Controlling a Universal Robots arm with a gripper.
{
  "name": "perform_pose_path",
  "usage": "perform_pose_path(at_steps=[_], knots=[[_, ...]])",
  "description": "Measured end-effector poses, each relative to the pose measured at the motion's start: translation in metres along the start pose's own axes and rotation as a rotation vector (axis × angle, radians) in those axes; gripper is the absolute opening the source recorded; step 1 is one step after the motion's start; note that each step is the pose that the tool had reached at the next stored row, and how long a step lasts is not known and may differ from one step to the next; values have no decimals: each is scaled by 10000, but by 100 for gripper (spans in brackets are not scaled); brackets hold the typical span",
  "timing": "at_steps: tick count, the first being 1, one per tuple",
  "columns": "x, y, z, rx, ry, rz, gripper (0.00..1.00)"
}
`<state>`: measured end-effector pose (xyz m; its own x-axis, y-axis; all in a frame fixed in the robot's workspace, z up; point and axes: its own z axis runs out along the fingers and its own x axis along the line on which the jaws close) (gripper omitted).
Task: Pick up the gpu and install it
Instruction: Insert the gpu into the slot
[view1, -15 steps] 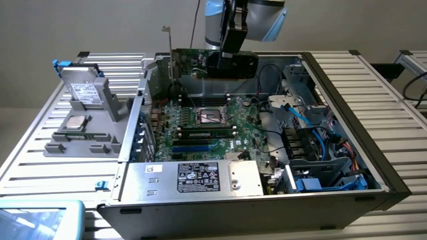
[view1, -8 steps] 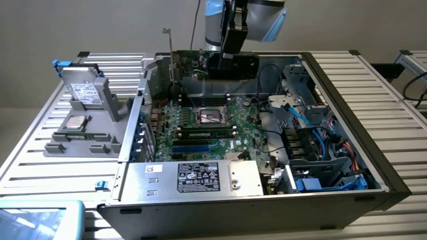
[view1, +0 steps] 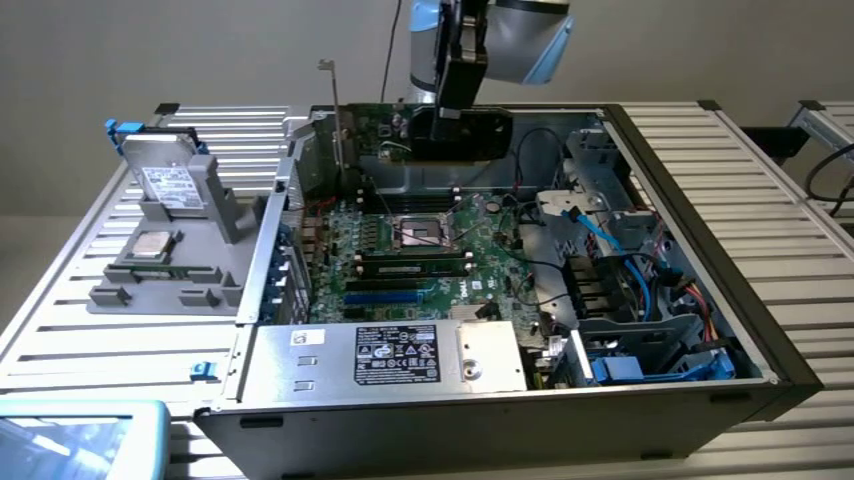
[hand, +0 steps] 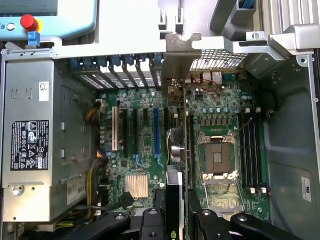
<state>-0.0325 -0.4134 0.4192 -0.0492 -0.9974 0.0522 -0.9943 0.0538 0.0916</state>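
The gpu (view1: 481, 140) hangs upright over the far end of the open computer case (view1: 721, 250), green board and black cooler showing, its thin silver bracket (view1: 330, 100) sticking up on the exterior view's left. My gripper (view1: 451, 112) comes down from above and is shut on the card's top edge. In the wrist view the gpu (hand: 176, 150) is edge-on between the black fingers (hand: 152, 222), held by my gripper (hand: 175, 220). It hangs above the motherboard (hand: 145, 150), beside the blue slot (hand: 156, 130); its bracket (hand: 176, 60) points at the rear slot openings.
The motherboard (view1: 427, 250) carries an empty CPU socket (view1: 420, 230) and memory sticks. A power supply (view1: 400, 355) fills the near end, with drive cages and cables (view1: 627, 290) on the exterior view's right. A grey fixture with a hard drive (view1: 167, 180) stands outside the case.
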Motion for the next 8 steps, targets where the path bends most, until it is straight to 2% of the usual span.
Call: perform_pose_path(at_steps=[8], knots=[[-2, 14, 59, 2, -10, -17, 28]])
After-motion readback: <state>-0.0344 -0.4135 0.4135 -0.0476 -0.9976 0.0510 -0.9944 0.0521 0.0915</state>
